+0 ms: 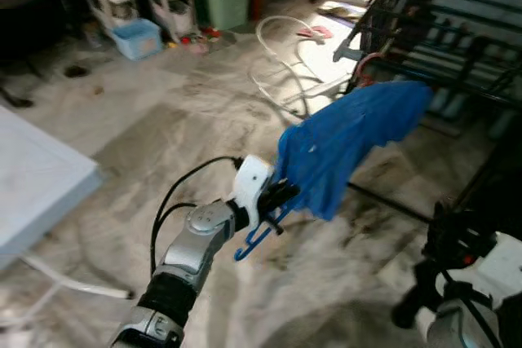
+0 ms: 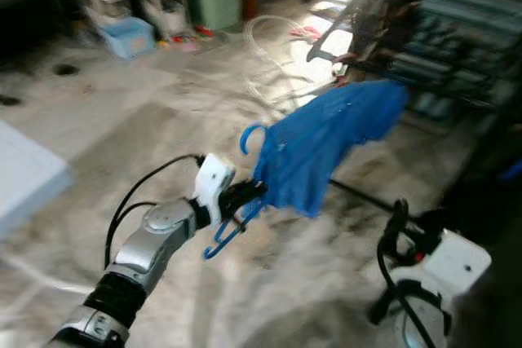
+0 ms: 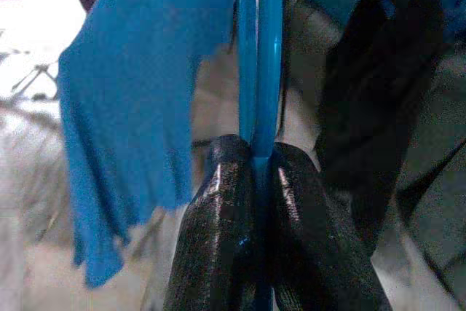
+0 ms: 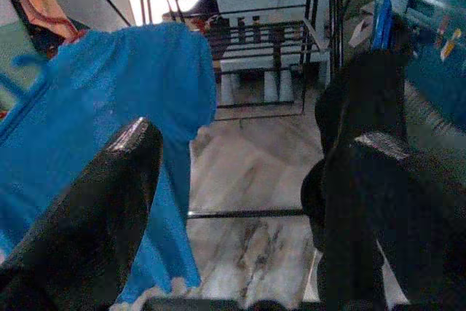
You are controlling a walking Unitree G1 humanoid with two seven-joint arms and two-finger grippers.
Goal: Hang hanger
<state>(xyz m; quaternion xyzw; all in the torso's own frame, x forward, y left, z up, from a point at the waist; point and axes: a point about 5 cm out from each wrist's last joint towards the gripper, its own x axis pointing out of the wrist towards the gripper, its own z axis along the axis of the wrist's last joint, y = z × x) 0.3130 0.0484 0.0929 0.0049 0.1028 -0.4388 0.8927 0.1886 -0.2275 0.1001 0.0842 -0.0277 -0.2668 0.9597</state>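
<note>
Black fingers of the left gripper (image 1: pixel 277 197) pinch the thin blue hanger (image 1: pixel 259 238) tight near its lower bar, as the left wrist view makes plain. A blue garment (image 1: pixel 351 140) hangs separately behind it, and its long axis slants up and away from the fingers toward the robot's right. The hook (image 2: pixel 251 136) curls free at the top. Low on the right, the right gripper (image 4: pixel 240 202) hangs with its fingers spread wide, holding nothing. Beyond the garment's far end stands the dark drying rack (image 1: pixel 457 30). By my reckoning the left arm must carry the hook forward and rightward onto a rail.
</note>
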